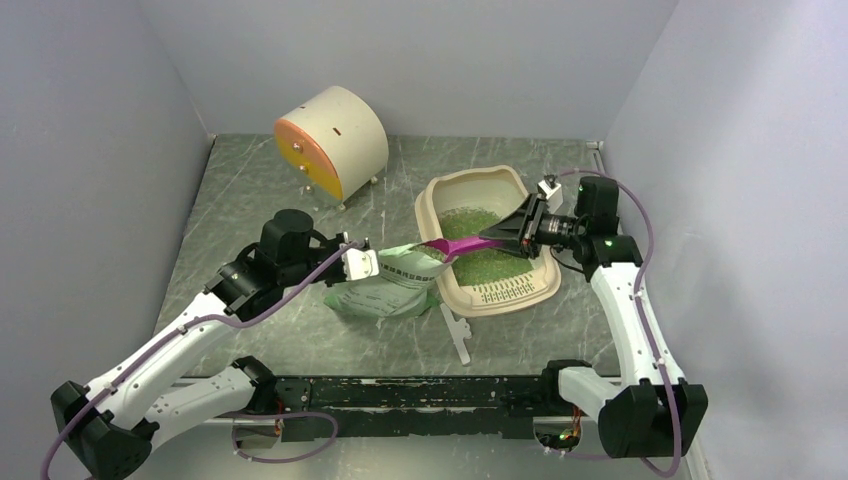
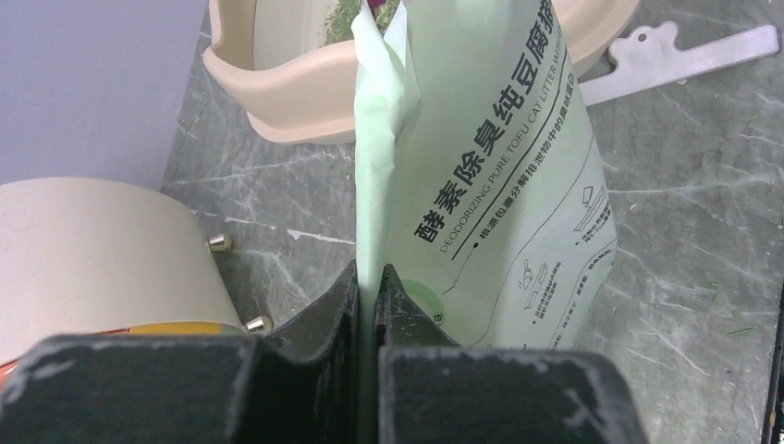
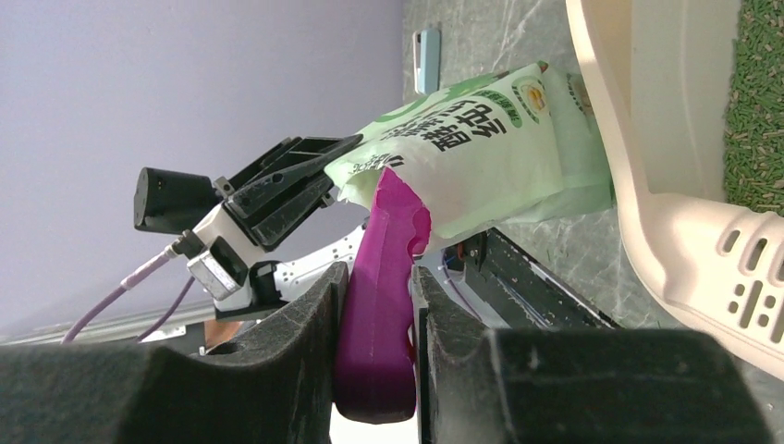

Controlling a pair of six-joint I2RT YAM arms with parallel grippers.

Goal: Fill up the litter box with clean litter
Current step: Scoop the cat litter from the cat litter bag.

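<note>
Green clean litter [image 1: 468, 222] is already lying in the litter box [image 1: 497, 293], which is sitting on the tabletop [image 1: 300, 330] just beside the bag [image 1: 390, 285]. The bag's edge is being pinched by the left tool [image 2: 367, 282], and the pink scoop [image 1: 462, 244] is being gripped by the right tool [image 3: 379, 277], with its head poked into the bag's mouth. The bag should be held open and the scoop lifted out level, so nothing is spilled.

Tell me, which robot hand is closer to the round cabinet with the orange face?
Left. The left gripper, pinching the litter bag by its edge, sits just in front of the cabinet. The right gripper holds the magenta scoop over the litter box, farther away.
</note>
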